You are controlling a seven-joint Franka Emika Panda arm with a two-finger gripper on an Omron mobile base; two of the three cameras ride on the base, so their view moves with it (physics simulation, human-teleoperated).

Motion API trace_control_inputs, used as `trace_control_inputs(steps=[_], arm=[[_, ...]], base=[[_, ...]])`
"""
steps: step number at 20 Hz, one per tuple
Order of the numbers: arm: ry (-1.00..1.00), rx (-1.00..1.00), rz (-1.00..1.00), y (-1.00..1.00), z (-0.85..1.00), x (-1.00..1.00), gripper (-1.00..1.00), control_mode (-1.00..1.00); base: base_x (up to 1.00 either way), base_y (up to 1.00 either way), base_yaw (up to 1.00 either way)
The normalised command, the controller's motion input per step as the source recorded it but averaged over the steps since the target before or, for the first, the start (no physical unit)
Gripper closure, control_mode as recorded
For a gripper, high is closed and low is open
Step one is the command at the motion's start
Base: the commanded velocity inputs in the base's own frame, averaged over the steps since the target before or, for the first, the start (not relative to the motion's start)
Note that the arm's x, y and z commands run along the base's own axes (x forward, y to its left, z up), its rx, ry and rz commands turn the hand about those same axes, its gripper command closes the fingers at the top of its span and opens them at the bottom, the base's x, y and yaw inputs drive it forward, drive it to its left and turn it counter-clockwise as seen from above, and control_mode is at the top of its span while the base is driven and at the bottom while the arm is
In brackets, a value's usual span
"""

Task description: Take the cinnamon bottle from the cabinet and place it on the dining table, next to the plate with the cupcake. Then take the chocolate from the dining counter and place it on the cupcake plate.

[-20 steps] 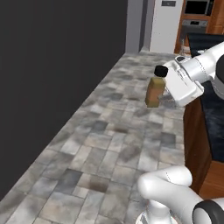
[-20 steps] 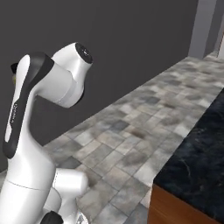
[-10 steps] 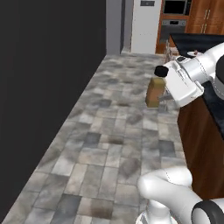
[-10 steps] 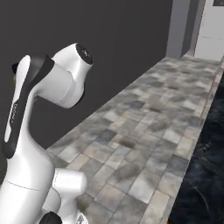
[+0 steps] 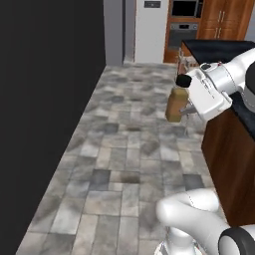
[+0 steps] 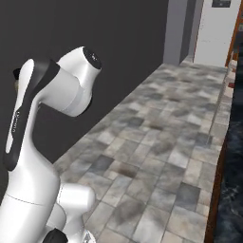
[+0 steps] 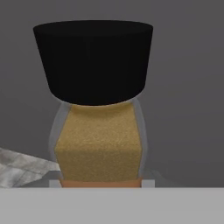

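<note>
1. The gripper (image 5: 185,108) is clamped on the cinnamon bottle (image 5: 176,102), holding it in the air above the grey tiled floor (image 5: 124,164).
2. In the left base view the bottle stands nearly upright, black cap (image 5: 183,80) on top, tilted slightly toward the arm.
3. The bottle hangs over the floor to the left of the dining table (image 5: 224,149), off its brown wooden side, not over the black top.
4. In the hand view the bottle (image 7: 99,144) sits close up, cap (image 7: 94,59) above the tan body, against a dark grey wall (image 7: 188,87).
5. In the right base view the edge of the table's dark top (image 6: 233,180) runs along the right side.
</note>
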Motion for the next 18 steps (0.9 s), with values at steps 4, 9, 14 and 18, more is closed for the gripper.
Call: trace_control_inputs(steps=[4, 9, 14, 18], arm=[[0.00, 0.00, 0.00, 0.00, 0.00, 0.00, 1.00, 1.00], [0.00, 0.00, 0.00, 0.00, 0.00, 0.00, 1.00, 1.00], [0.00, 0.00, 0.00, 0.00, 0.00, 0.00, 1.00, 1.00], [0.00, 0.00, 0.00, 0.00, 0.00, 0.00, 1.00, 1.00]], base=[[0.90, 0.22, -0.23], [0.85, 0.23, -0.28], [0.85, 0.18, -0.26], [0.94, 0.01, -0.08]])
